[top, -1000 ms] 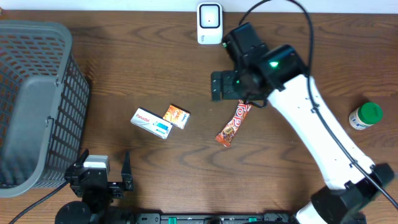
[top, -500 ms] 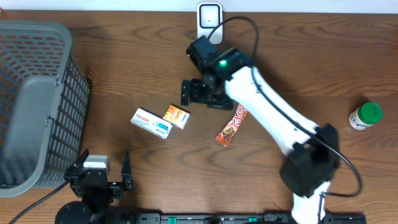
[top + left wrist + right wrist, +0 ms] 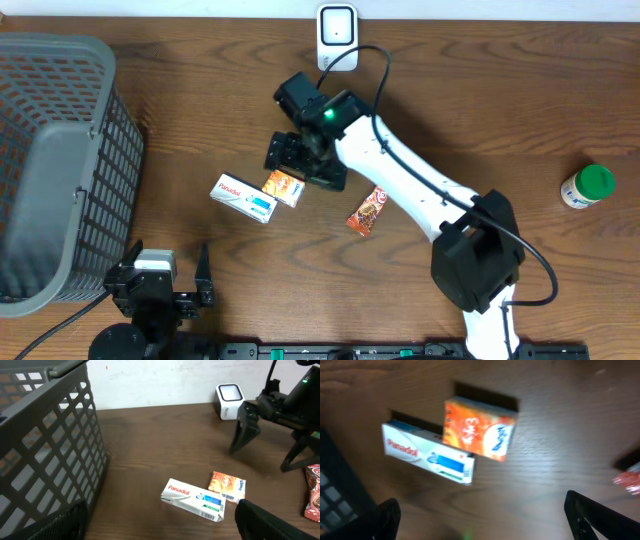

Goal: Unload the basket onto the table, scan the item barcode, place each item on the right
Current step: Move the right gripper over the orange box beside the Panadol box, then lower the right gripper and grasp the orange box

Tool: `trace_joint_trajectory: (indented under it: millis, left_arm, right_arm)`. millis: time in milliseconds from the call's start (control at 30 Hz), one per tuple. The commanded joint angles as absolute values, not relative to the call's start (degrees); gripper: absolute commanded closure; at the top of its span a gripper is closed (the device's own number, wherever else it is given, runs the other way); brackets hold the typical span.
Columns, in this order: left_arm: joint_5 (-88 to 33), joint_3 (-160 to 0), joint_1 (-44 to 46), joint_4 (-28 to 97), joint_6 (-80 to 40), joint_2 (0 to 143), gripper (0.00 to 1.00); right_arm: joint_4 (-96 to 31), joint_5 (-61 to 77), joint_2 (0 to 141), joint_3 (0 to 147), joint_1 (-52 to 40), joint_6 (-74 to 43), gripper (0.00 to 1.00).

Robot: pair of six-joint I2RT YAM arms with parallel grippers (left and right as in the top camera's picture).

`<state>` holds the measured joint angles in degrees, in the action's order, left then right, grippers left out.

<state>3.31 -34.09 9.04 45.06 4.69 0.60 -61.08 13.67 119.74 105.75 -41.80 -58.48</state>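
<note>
1. Swinging off the snack bar [image 3: 367, 211], the right gripper [image 3: 303, 168] has crossed leftward in the past second. It now hangs over the orange box [image 3: 284, 186], which lies on the table nearer the robot than the scanner [image 3: 337, 38] and a little to its left.
2. Its jaws have stayed spread wide throughout and hold nothing. In the wrist view the orange box sits flat between the lines of the two fingers.
3. The move suggests the orange box is the item chosen for scanning. Nothing has been lifted, so the task looks to be at the reach stage, and no barcode faces the scanner yet.
4. The Panadol box [image 3: 244, 198] lies against the orange box on the side farther from the scanner. A careless close could catch both, so the fingers probably need to come down around the orange box alone.
5. The left gripper [image 3: 170, 268] is parked far from the scanner at the near table edge. It is open, empty and unmoved.
</note>
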Motion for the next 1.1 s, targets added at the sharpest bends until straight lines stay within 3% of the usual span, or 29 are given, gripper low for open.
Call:
trace_joint_trajectory:
  millis: [0, 1067]
  left_arm:
    - [3.2, -34.0, 8.8, 45.0, 4.6, 0.2, 0.07]
    - [3.2, -34.0, 8.8, 45.0, 4.6, 0.2, 0.07]
  right_arm:
    - [-59.3, 14.0, 120.9, 106.0, -43.1, -65.2, 0.01]
    - [-52.4, 10.8, 134.5, 106.0, -42.7, -71.1, 0.01]
